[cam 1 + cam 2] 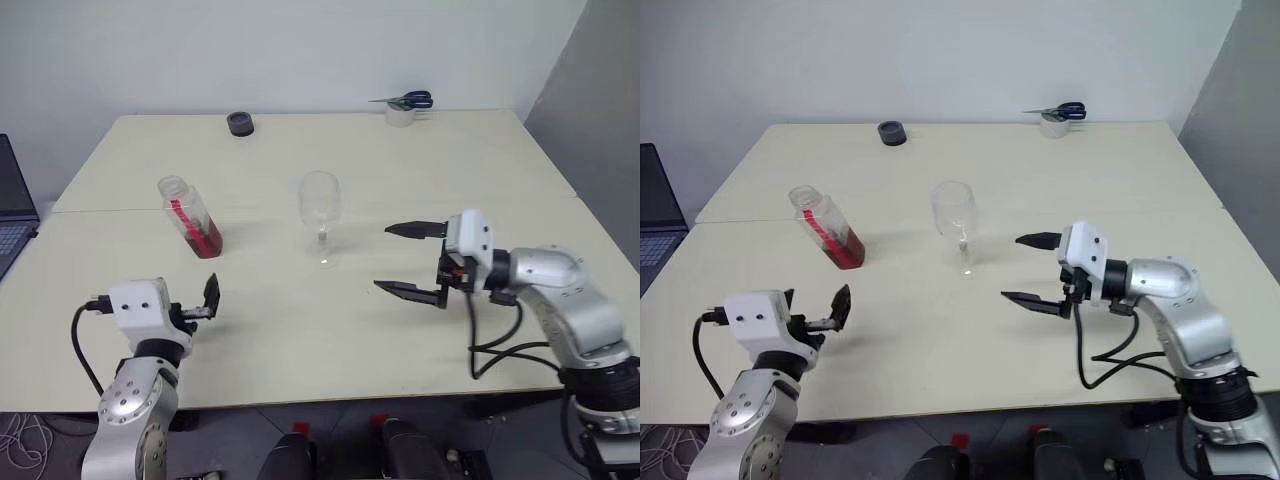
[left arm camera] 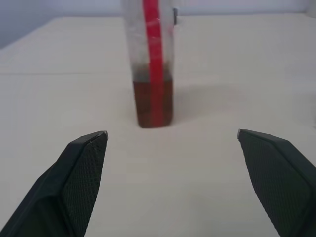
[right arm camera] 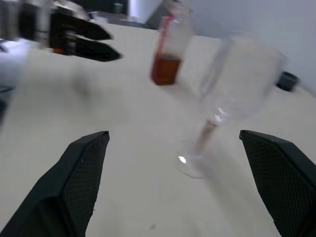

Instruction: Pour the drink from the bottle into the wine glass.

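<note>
**Pale wood table, bottle and glass standing free, both grippers spread wide**

Pale beige table [image 1: 420, 170] carries everything, its top made of two boards with a seam running across behind the bottle. On the robot's far left, a laptop [image 1: 12, 215] edge juts into the head views.

Right gripper [image 1: 410, 260] hangs above the table just to the right of the wine glass, pointing toward it, its two black fingers far apart and holding nothing. Left gripper [image 1: 825, 312] sits low near the front edge, aimed at the bottle, likewise spread with nothing between its fingers.

Wine glass [image 1: 320, 215] stands upright near the table's middle, clear and apparently empty. Bottle [image 1: 190, 215] stands to its left, well apart from it; the drink [image 1: 207, 240] fills only its lower part.

Far back on the table lie a dark tape roll [image 1: 240, 123] and a pale roll [image 1: 400, 115] with blue-handled scissors [image 1: 412, 100] on top.

The left wrist view adds the bottle's red label strip running straight down its face, centred between the fingers. The right wrist view, blurred, lines up the glass's stem and foot with the bottle behind, and catches the other gripper across the table.
</note>
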Robot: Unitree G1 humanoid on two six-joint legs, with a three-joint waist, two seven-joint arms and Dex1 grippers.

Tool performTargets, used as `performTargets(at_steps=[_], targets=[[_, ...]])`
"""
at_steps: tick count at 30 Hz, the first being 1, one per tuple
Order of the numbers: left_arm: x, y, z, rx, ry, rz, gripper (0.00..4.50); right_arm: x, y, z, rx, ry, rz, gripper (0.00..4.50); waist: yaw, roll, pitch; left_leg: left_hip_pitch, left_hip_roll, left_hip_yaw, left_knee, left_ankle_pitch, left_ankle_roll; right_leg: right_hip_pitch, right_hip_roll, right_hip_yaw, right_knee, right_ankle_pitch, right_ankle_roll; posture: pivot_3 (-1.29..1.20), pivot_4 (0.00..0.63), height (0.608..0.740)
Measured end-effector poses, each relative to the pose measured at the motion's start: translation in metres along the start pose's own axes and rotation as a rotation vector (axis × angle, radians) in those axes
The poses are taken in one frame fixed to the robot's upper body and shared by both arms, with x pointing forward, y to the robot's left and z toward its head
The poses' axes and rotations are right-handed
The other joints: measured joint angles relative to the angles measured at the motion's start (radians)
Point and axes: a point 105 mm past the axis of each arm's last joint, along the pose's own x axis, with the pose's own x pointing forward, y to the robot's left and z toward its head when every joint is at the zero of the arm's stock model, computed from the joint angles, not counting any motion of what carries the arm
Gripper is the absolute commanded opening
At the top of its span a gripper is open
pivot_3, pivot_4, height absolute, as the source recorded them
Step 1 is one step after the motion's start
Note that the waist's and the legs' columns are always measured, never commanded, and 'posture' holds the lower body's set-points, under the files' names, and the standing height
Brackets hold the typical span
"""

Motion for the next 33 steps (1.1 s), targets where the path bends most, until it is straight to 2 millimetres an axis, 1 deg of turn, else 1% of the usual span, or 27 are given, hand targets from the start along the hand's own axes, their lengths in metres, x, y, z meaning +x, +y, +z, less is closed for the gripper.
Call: performTargets(at_steps=[4,7,11,15,18,20,22,25,30,33], targets=[[0.015,0.004,-0.006,0.006,0.012,0.020,4.50,-0.003,0.003,0.022,0.064,-0.013,0.077,4.49,0.001,-0.001,0.000,0.000,0.000,0.000,0.000,0.000,0.000,0.000,0.000,0.000,0.000,0.000,0.000,0.00,0.150,0.740],[0.025,0.009,-0.009,0.026,0.021,0.030,4.50,-0.001,0.004,0.028,0.127,-0.028,0.088,4.49,0.002,-0.001,0.000,-0.001,0.000,0.000,0.000,0.000,0.000,-0.001,-0.001,0.000,0.000,0.000,0.000,0.00,0.150,0.740],[0.038,0.010,-0.005,0.034,0.001,0.025,4.50,0.003,0.003,0.032,0.190,-0.044,0.065,4.49,0.005,-0.001,0.000,-0.003,-0.001,-0.001,0.000,0.001,-0.002,-0.002,-0.002,-0.001,0.000,0.000,0.000,0.00,0.150,0.740],[0.054,0.000,0.001,0.040,-0.024,-0.017,4.50,0.006,0.003,0.043,0.252,-0.055,0.048,4.49,0.008,-0.001,0.000,-0.004,-0.001,-0.001,0.001,0.002,-0.004,-0.003,-0.002,-0.001,0.000,0.000,0.000,0.00,0.150,0.740],[0.062,-0.004,0.004,0.042,-0.034,-0.034,4.50,0.004,0.000,0.049,0.352,-0.068,0.012,4.49,0.009,-0.001,0.000,-0.005,-0.001,-0.001,0.001,0.002,-0.004,-0.004,-0.002,-0.001,0.000,0.000,0.000,0.00,0.150,0.740],[0.065,-0.005,0.004,0.042,-0.035,-0.038,4.50,0.003,-0.002,0.053,0.385,-0.072,-0.006,4.49,0.009,-0.001,0.000,-0.006,-0.001,-0.001,0.001,0.002,-0.004,-0.004,-0.002,-0.001,0.000,0.000,0.000,0.00,0.150,0.740],[0.067,-0.005,0.004,0.044,-0.035,-0.041,4.50,0.002,-0.003,0.056,0.405,-0.071,-0.025,4.49,0.009,-0.001,0.000,-0.006,-0.001,-0.001,0.001,0.002,-0.004,-0.004,-0.002,-0.001,-0.001,0.000,0.000,0.00,0.150,0.740],[0.071,-0.004,0.003,0.045,-0.035,-0.041,4.50,0.003,-0.002,0.054,0.434,-0.051,-0.045,4.49,0.010,-0.001,0.000,-0.006,-0.001,-0.001,0.001,0.002,-0.004,-0.004,-0.003,-0.001,-0.001,0.000,0.000,0.00,0.150,0.740],[0.076,-0.004,0.006,0.060,-0.049,-0.040,4.50,0.003,0.001,0.056,0.436,-0.040,-0.076,4.49,0.011,-0.001,0.000,-0.006,-0.001,-0.001,0.001,0.002,-0.004,-0.004,-0.003,-0.001,-0.001,0.000,0.000,0.00,0.150,0.740],[0.079,-0.005,0.006,0.060,-0.049,-0.043,4.50,0.003,0.000,0.055,0.439,-0.033,-0.111,4.49,0.011,-0.002,0.000,-0.006,-0.001,-0.001,0.001,0.002,-0.004,-0.004,-0.003,-0.001,-0.001,0.000,0.001,0.00,0.150,0.740]])
